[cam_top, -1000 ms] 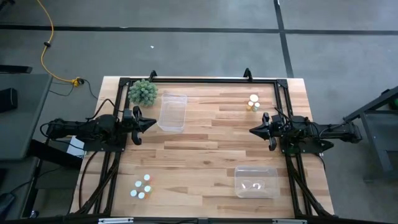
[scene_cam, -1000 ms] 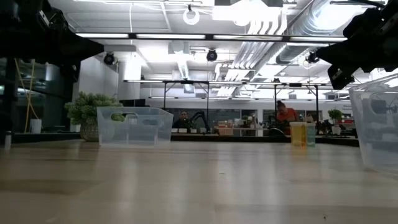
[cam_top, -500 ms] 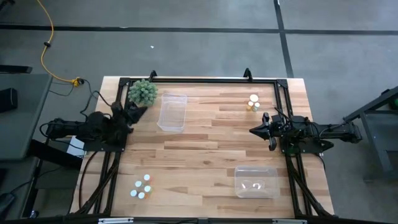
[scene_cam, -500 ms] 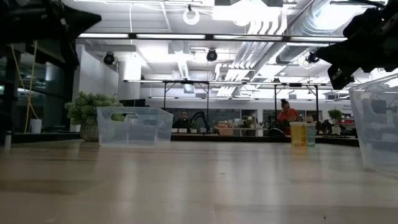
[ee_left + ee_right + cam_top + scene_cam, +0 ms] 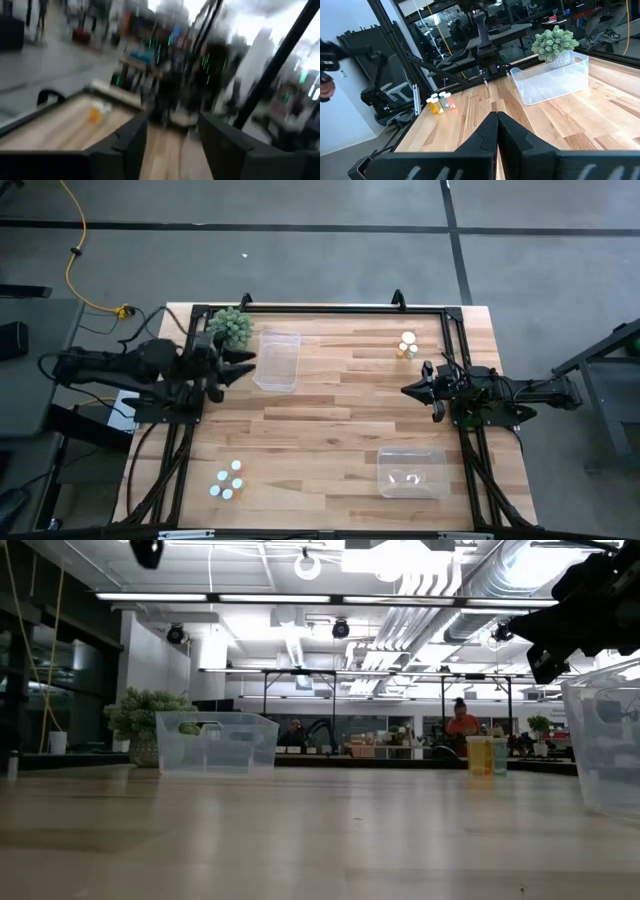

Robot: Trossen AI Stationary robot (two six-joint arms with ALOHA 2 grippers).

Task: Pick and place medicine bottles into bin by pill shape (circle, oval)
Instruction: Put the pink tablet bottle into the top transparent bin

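Note:
Several tiny bottles point(image 5: 228, 480) with white and pale caps stand together near the table's near left corner. A second group with yellow-orange bottles point(image 5: 406, 345) stands at the far right; it also shows in the low view point(image 5: 485, 755) and the left wrist view point(image 5: 100, 111). My left gripper point(image 5: 245, 363) is open and empty, raised above the table beside the far clear bin point(image 5: 277, 360); its fingers stand apart in the left wrist view point(image 5: 170, 125). My right gripper point(image 5: 404, 391) is shut and empty, held above the table's right half point(image 5: 496, 116).
A green spiky ball plant point(image 5: 230, 328) stands at the far left, next to the far bin. A second clear bin point(image 5: 412, 472) sits near the near right corner. A black frame point(image 5: 320, 307) runs along the far edge and both sides. Bare wood lies in the middle.
My left arm has risen, so that in the low view it has gone almost out of the top of the picture. Its gripper swung toward the far edge and the plant, then back toward the far bin. My right arm has kept still.

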